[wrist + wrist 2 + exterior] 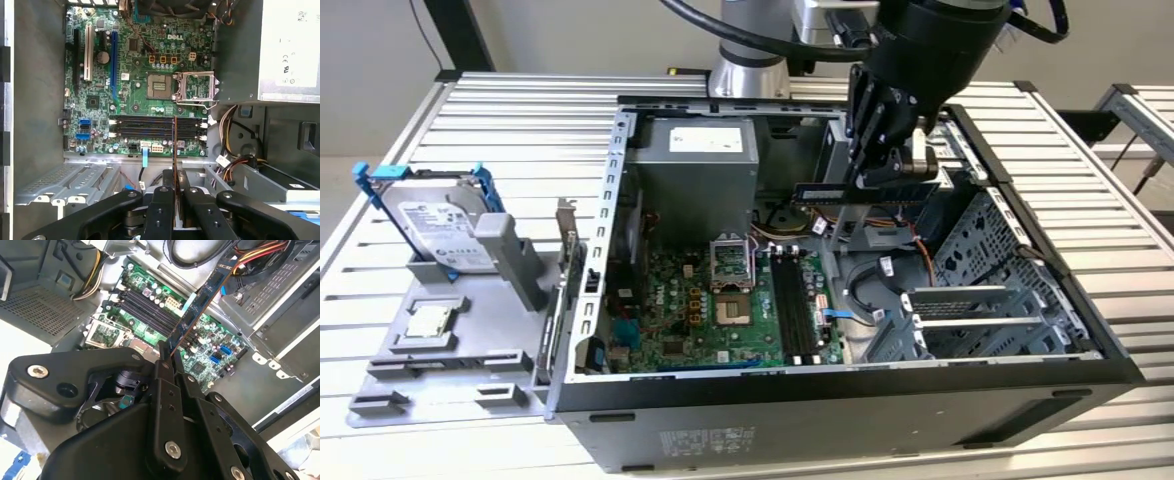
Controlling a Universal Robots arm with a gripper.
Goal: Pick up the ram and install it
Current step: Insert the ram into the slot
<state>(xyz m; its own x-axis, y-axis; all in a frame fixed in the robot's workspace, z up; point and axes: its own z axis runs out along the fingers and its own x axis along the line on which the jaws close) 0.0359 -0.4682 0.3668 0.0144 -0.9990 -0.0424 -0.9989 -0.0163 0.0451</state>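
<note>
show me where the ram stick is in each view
exterior view: the ram is held level in the gripper, above the open computer case.
second wrist view: the ram slants out from the gripper over the green board.
first wrist view: the ram is a thin edge-on line.
shared landmark: the black memory slots.

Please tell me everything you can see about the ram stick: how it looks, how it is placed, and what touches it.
The ram is a long, narrow, dark blue circuit board with a pale label on its face. In the second wrist view a copper-coloured strip runs along one long edge. The gripper is shut on it, and nothing else touches it. It hangs level inside the open computer case, above the green motherboard and its black slots, not yet seated.
</note>
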